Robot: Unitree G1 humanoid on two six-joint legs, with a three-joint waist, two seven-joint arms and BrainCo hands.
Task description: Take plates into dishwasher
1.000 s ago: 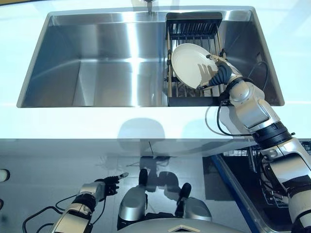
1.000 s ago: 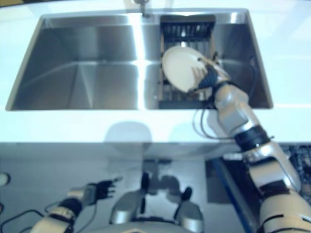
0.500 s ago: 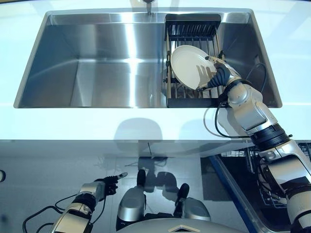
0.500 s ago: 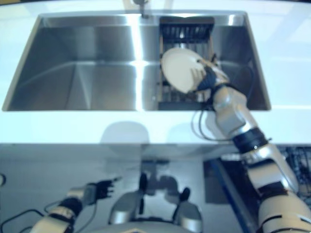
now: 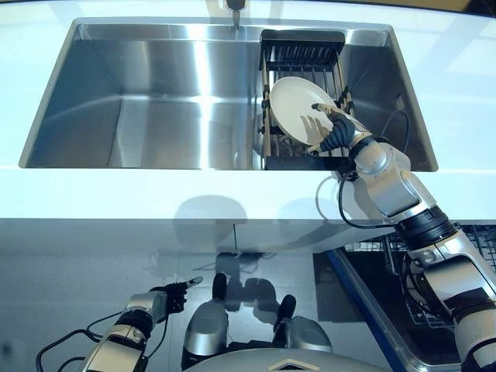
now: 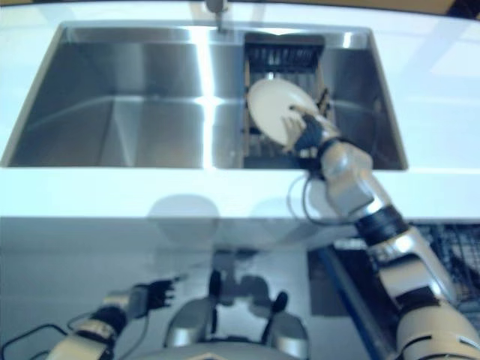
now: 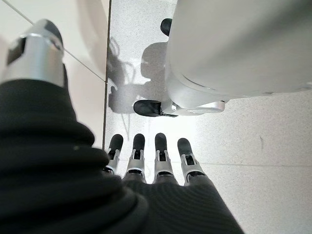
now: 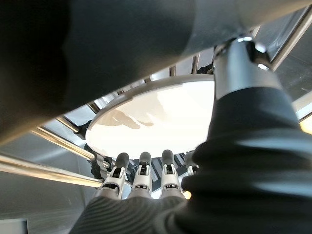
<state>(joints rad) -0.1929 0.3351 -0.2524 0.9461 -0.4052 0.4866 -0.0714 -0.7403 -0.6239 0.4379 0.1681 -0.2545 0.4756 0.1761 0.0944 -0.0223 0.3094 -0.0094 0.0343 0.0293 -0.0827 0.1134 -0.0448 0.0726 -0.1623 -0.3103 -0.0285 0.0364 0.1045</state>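
The white plate [image 5: 298, 108] stands tilted on edge in the black wire rack [image 5: 304, 58] at the right end of the steel sink [image 5: 155, 93]. Your right hand [image 5: 335, 133] is open at the lower right rim, fingers [image 8: 141, 168] over the face and thumb by the lower edge, not pinching it. Treat it as stiff, smooth, breakable and probably slippery; take hold of the rim and lift it clear of the rack wires and the sink's front wall before swinging right. The dishwasher rack [image 5: 422, 306] sits low to your right, below the white counter [image 5: 155, 194]. Your left hand [image 5: 167, 298] hangs over the floor, fingers straight, holding nothing.
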